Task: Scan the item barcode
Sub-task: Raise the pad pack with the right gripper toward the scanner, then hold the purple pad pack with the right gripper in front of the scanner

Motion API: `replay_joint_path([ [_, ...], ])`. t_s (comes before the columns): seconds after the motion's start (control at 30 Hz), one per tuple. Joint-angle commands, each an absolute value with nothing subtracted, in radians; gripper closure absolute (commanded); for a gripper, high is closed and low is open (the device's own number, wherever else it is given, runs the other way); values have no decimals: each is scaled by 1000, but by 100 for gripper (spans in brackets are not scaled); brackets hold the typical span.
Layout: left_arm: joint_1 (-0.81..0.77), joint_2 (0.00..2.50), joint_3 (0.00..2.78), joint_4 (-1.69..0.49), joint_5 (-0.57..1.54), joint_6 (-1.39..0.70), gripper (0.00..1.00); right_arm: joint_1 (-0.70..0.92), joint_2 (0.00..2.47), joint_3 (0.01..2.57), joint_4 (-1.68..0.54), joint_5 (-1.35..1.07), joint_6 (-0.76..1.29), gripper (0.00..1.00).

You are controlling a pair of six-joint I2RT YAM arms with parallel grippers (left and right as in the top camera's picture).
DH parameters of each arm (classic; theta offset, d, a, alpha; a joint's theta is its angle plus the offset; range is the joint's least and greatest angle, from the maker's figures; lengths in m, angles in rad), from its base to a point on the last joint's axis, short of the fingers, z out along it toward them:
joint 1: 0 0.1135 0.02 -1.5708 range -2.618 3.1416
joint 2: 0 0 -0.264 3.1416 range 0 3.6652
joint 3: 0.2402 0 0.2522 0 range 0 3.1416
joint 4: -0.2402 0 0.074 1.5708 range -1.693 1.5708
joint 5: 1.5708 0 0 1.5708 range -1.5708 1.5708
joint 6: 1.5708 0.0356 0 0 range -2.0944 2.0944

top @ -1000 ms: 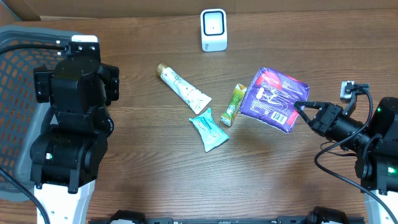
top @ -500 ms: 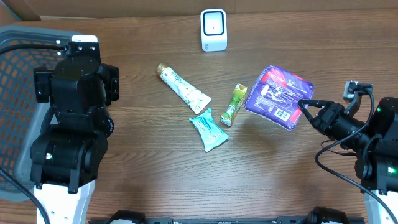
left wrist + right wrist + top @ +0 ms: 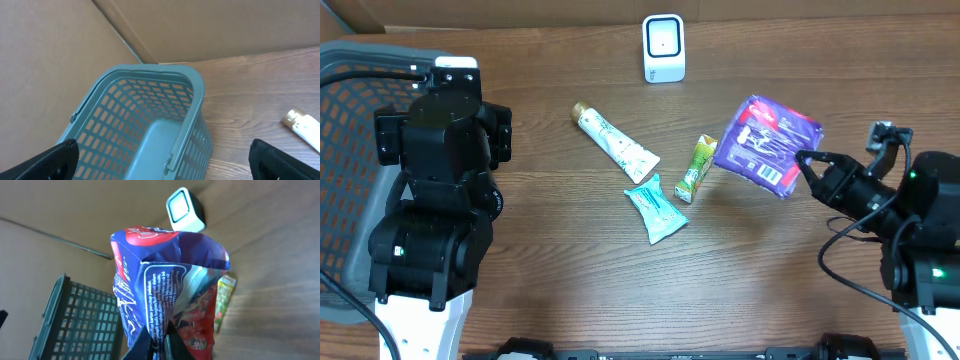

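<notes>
R tool (image 3: 804, 160), clamped shut on purple packet (image 3: 767, 142) edge, is holding it well above surface (image 3: 570, 260), drifting twd scanner (image 3: 664, 47) vs a sec ago; barcode scan pending. L tool (image 3: 165, 160) is hanging wide open, empty.

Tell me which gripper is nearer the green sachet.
Right. The right gripper, shut on the purple packet, is just to the right of the green sachet. The left gripper is open, far off to its left, by the basket.
</notes>
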State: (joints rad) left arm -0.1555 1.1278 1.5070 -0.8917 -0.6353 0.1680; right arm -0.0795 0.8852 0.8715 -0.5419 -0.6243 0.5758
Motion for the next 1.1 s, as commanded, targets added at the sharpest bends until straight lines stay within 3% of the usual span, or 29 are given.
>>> replay_joint_path([
  [0.0,-156,1119,1508,-890,-631,176,0,-33,872,899,-508,-548,567,96],
  [0.6,-156,1119,1508,-890,-631,176,0,34,944,899,-345,-337,411,96],
  [0.87,-156,1119,1508,-890,-631,176,1,34,1064,899,-155,-337,401,96],
  [1.07,-156,1119,1508,-890,-630,176,1,92,1134,899,4,-255,265,96],
])
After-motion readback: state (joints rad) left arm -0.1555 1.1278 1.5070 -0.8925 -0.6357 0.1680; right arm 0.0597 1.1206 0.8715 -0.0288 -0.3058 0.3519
